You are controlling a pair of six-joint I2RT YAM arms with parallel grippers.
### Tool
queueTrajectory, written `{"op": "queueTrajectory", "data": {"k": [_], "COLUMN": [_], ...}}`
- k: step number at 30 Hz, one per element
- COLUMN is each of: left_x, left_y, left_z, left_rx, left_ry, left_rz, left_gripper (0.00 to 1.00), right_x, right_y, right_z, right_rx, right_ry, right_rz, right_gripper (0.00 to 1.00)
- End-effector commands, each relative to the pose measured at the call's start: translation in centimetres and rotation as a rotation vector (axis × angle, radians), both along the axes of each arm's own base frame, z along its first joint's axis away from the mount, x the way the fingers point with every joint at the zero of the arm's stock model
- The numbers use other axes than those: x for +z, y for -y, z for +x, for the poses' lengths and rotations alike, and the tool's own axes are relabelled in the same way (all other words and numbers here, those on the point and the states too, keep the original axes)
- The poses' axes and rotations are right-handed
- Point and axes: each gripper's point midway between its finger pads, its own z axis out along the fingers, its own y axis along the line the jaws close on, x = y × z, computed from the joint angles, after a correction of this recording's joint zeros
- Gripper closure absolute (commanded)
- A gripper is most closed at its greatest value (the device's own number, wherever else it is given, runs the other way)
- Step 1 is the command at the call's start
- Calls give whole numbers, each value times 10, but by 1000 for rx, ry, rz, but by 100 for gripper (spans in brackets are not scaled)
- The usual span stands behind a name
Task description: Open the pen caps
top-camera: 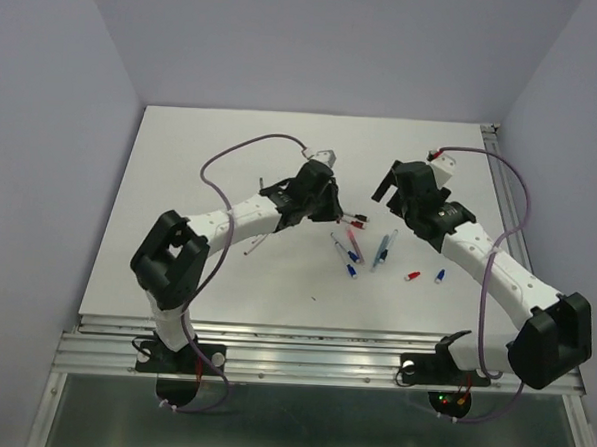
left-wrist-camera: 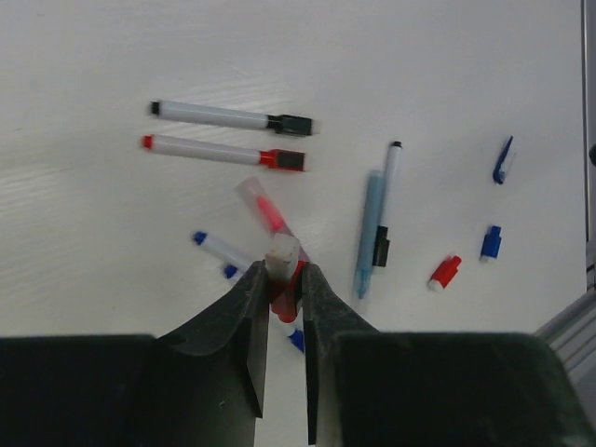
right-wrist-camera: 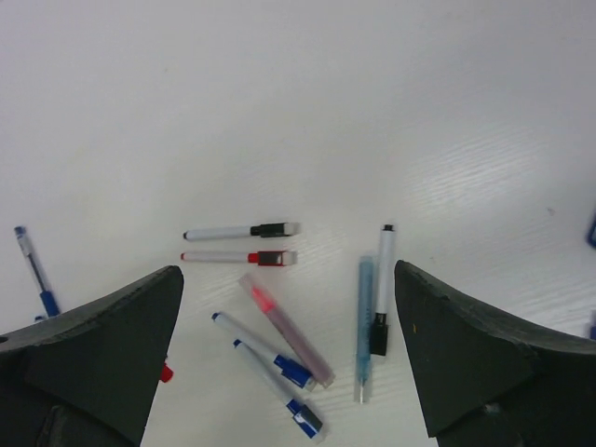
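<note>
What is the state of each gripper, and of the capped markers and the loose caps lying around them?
left gripper: shut on the red pen cap
right gripper: open, holding nothing
black marker: capped, lying flat
red marker: capped, lying flat
loose red cap: off its pen, lying flat
loose blue cap: off its pen, lying flat
blue clip cap: off its pen

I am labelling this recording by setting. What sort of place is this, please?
Probably a lab test cell: plain walls enclose a white table, two robot arms are bolted to an aluminium rail at its edge, and pens lie scattered.
</note>
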Motion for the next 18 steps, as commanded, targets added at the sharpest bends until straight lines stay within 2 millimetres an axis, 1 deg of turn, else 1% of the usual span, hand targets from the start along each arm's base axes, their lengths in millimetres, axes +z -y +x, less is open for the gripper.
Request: {"op": "queueTrajectory", "data": {"k": [1,2,3,4,5,6,7,8,10,11,12,13,14,16,17,18], "left_x": [20,18,17,18,15,15,12,8,0,-10,-16,-24,-30,-37,-45,-43], "left_y": [83,99,110,126,139,147,158,168,179,180,190,193,199,204,206,209], "left_z": [-30,-31,-36,-48,-49,-53,-63,-63,-67,-71,-72,-76,-75,-81,-82,-81], "left_rx": [-257,-287,-312,-360,-383,-407,-442,-456,-484,-495,-512,-525,-535,-559,-563,-563], "left_ry": [51,47,44,51,53,51,49,43,25,-5,-15,-36,-43,-67,-81,-78], "left_rz": [-51,-59,-66,-69,-69,-75,-70,-67,-52,-21,-16,-2,-1,-5,-1,-6], "left_gripper": [100,100,100,100,100,100,100,100,100,100,100,100,100,98,97,96], "right_x": [5,15,21,26,38,42,46,52,57,58,61,61,62,65,65,67], "right_y": [56,64,66,70,74,79,81,85,90,90,93,93,94,94,93,93], "right_z": [-16,-19,-21,-22,-26,-28,-30,-34,-38,-40,-43,-44,-45,-46,-47,-47], "right_rx": [-209,-241,-250,-262,-274,-292,-296,-304,-314,-313,-315,-312,-308,-301,-296,-294], "right_ry": [2,34,50,68,103,120,134,154,175,181,197,203,211,228,229,234], "right_rz": [-65,-56,-45,-43,-27,-33,-31,-27,-28,-26,-26,-24,-24,-14,-12,-9], "right_gripper": [0,0,0,0,0,0,0,0,0,0,0,0,0,0,0,0]}}
